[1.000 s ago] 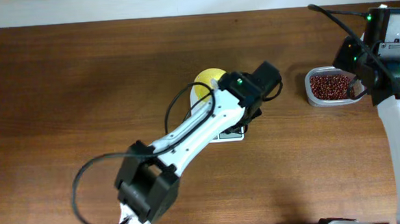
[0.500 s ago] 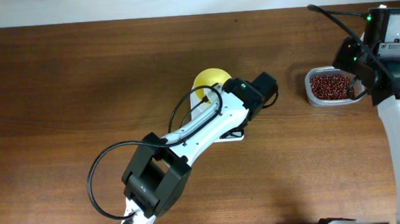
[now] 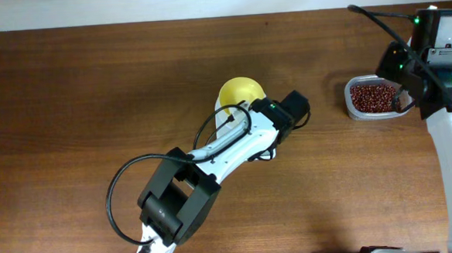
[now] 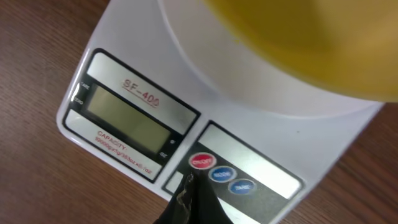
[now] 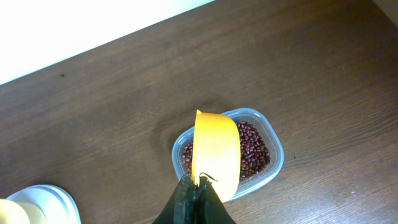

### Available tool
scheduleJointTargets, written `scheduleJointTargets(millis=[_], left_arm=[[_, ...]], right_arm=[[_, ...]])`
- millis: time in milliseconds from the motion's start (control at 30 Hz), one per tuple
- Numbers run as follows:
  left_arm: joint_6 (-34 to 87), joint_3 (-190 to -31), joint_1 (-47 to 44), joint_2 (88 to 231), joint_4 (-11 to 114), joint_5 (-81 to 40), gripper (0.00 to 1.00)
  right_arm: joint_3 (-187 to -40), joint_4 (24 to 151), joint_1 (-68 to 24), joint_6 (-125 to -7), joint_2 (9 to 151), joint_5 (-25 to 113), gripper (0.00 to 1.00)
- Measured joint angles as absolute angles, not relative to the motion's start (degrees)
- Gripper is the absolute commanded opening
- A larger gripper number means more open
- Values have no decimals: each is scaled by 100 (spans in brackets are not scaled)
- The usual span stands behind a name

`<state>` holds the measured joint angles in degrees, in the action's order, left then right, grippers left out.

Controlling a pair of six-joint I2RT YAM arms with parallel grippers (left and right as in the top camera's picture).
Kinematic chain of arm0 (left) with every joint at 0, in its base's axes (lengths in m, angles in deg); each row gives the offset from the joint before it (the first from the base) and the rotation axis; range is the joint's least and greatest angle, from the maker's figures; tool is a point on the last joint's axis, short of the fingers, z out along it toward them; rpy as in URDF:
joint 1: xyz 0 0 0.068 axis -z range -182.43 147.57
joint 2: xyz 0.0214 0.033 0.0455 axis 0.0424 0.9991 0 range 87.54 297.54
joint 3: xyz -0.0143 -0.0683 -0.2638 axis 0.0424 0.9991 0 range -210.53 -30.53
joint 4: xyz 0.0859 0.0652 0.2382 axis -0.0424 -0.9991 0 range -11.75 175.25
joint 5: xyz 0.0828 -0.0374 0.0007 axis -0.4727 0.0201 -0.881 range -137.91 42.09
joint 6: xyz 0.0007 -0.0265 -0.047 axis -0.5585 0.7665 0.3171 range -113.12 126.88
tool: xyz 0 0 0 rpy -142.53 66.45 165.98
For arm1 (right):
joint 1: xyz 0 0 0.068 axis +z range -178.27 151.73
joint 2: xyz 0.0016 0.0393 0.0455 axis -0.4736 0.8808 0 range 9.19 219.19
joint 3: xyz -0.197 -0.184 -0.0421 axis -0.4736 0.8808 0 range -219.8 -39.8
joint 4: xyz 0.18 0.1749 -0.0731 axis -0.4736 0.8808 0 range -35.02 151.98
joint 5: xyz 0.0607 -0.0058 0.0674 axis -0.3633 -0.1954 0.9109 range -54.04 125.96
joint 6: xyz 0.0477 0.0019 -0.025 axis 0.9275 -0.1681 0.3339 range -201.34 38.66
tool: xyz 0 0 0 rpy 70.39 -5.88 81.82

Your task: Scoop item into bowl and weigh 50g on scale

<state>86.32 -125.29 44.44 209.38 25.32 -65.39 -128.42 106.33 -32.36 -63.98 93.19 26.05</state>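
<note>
Fingers of the left hand are pinched together on nothing, their tip just beside the red button on the front of the scale. Behind it, the pale yellow bowl sits on the scale's platform. Farther along the table, the right hand is clenched on a yellow scoop, which is over the beans in their clear tub; whether it touches them I cannot tell.
</note>
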Motion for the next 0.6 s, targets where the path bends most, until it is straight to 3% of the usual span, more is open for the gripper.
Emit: scheduleJointTargets(millis=[600], left_arm=[[8818,-12260,4444,20942,2786,-6576,0]], right_arm=[[-12842,10686,-3451,-6398,9317,2732,4]])
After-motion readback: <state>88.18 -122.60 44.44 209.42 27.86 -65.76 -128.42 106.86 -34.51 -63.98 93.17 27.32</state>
